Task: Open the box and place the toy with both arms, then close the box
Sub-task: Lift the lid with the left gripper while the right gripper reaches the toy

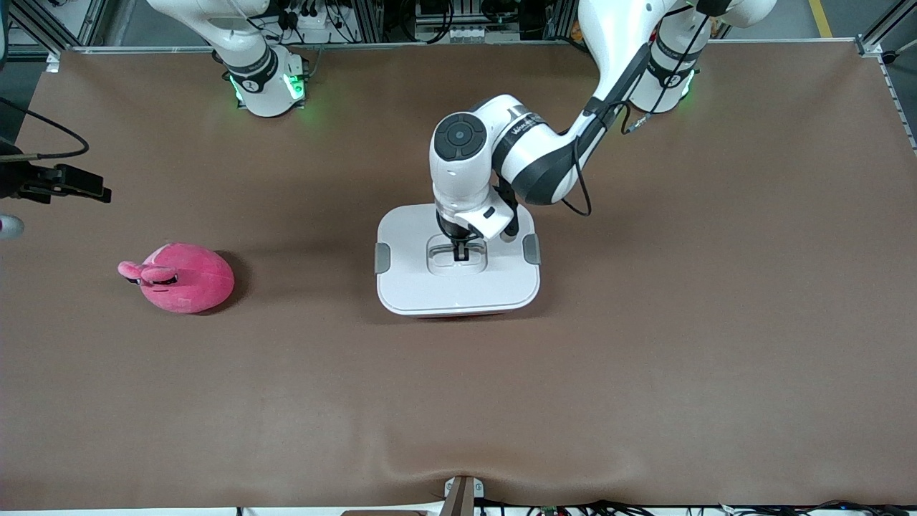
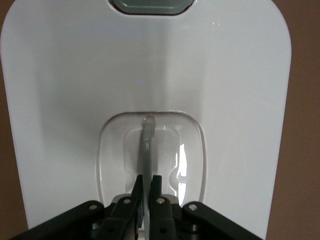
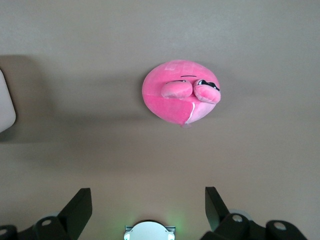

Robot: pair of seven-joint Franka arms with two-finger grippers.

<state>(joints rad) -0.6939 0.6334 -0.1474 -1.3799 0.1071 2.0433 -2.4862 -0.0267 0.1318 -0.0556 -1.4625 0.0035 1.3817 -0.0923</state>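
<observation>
Left gripper (image 1: 461, 252) pinched the handle (image 2: 146, 145) to lift the lid (image 1: 458, 287). Right gripper (image 3: 145, 210) waited wide apart above the toy (image 1: 183, 278).

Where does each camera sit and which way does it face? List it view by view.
Front view: high across the table, facing both bases; shows the box lid, toy, left gripper.
Left wrist view: looks down on the lid; its gripper is shut on the lid handle.
Right wrist view: above the toy; right gripper open.
Front and right wrist share the toy.
</observation>
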